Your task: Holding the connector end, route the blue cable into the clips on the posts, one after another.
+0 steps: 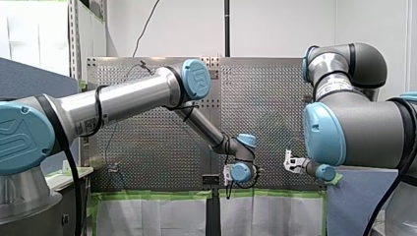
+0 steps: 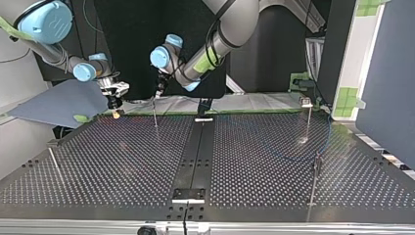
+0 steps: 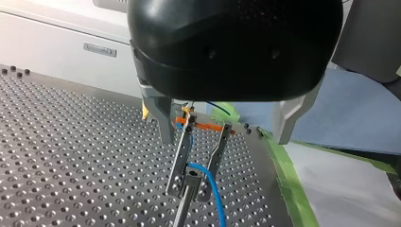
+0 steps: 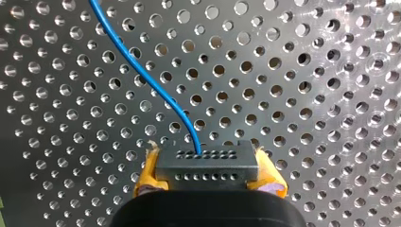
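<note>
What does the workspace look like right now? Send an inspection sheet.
Surface: perforated table, black strip down its middle.
Job's things: blue cable, connector, four posts in the top view.
Clutter: nothing seen.
Grippers: right gripper shut on connector, yellow pads; left gripper at a post's clip, cable through it.
Cables: blue cable curves slack past the top view's right posts.
Surroundings: blue panel, green tape along the table's edge.

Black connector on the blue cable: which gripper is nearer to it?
Right. My right gripper is shut on the connector, yellow pads on both its ends. My left gripper is apart from it, fingers either side of a post top.
</note>
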You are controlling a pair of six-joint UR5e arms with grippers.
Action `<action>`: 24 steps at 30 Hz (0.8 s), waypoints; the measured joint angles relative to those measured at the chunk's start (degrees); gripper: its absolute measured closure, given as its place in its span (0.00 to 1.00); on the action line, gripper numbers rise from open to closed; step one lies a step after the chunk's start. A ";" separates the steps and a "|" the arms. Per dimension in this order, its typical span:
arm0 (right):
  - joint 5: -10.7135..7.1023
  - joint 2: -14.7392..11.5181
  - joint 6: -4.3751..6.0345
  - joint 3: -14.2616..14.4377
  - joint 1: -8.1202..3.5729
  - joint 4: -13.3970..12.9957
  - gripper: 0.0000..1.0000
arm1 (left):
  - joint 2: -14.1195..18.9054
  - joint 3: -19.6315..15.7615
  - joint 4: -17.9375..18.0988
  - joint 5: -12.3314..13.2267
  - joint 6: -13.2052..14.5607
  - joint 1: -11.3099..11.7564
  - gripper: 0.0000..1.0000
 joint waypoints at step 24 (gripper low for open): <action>-0.01 0.07 0.00 0.00 -0.24 0.13 1.00 | 7.53 -7.25 4.67 -4.66 2.18 -4.51 0.00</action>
